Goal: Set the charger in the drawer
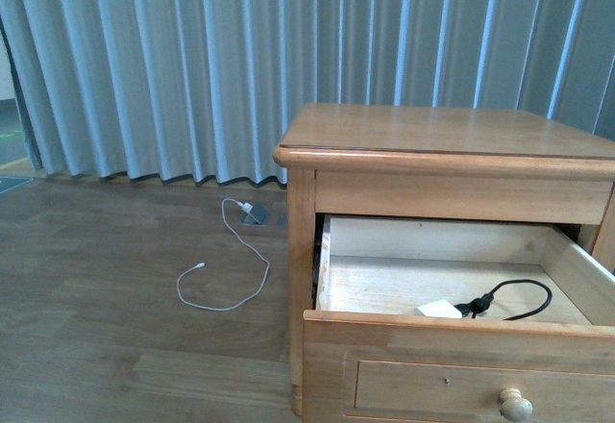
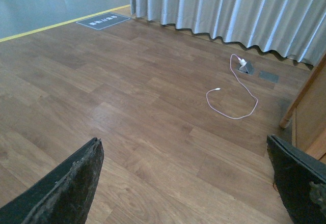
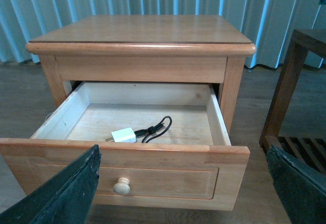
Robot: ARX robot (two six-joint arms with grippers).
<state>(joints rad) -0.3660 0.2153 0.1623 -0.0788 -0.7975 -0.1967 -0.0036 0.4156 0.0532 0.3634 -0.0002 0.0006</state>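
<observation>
Item: charger (image 1: 440, 309), a white plug block with a thick black cable.
Location: on the pale floor of the drawer (image 1: 432, 341), close behind the front panel. The cable loops away to the right and far side. All of it lies inside the walls, nothing draped over an edge.
Drawer: upper one of the nightstand (image 1: 442, 130), pulled well out toward the near side. Its round knob (image 1: 516, 406) is free.
Left pincer (image 2: 182, 140): fingers spread wide, nothing between them. It hangs over bare floor (image 2: 127, 96), left of the nightstand.
Right pincer (image 3: 183, 149): fingers likewise spread wide, carrying nothing. It faces the drawer front from the near side.
Not the task's: a thin white cable (image 1: 226, 288) with a small grey adapter (image 1: 255, 213), on the floor by the curtain (image 1: 192, 58).
Stage, as judged: placement looks done. If anything remains, it is withdrawing clear, perhaps pushing the drawer shut.
Handling note: if shutting it, press flat on the front panel beside the knob, straight toward the far side, evenly, so the drawer does not rack.
Caution: go slowly, since a hard stop could slide the plug or flick the cable loop upward.
</observation>
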